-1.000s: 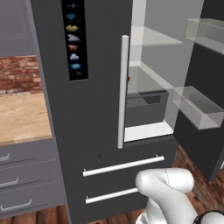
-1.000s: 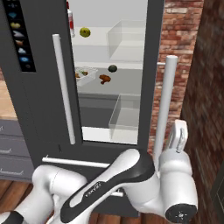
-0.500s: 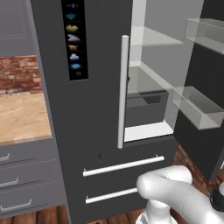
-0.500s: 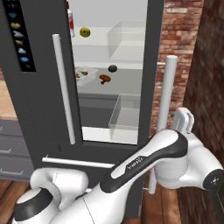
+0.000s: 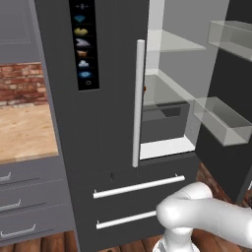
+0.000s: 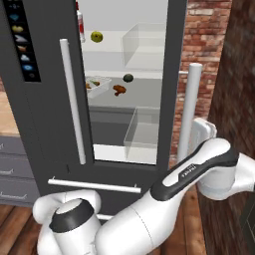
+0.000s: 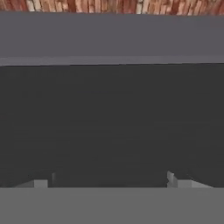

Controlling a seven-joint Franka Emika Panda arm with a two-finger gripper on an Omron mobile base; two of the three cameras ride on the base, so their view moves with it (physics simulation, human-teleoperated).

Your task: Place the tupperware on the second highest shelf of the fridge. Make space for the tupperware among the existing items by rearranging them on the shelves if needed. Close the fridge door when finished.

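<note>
The fridge (image 6: 45, 114) stands with its right door (image 6: 178, 60) swung open, and the door's white bar handle (image 6: 189, 112) faces outward. On a glass shelf (image 6: 142, 97) inside, the tupperware (image 6: 97, 85) sits at the left. A dark green fruit (image 6: 128, 77) and a small orange-brown item (image 6: 118, 89) lie beside it. One shelf up are the red-capped bottle (image 6: 80, 20) and a yellow-green fruit (image 6: 96, 36). My arm reaches right to the door's outer side, with the hand (image 6: 204, 132) just behind the handle. My gripper (image 7: 109, 181) is open, its fingertips (image 7: 41, 182) close to a dark grey panel (image 7: 112, 122).
Clear door bins (image 5: 221, 120) jut from the open door's inner face. A dark grey drawer (image 6: 142, 132) sits low inside the fridge. Two drawer fronts with white bars (image 5: 140, 186) lie below. A wooden counter (image 5: 22, 130) is to the left. Brick wall (image 6: 209, 40) stands to the right.
My arm has stretched out to the right and risen, bringing the hand up behind the open door's handle. The fridge and the items on its shelves are unmoved.
</note>
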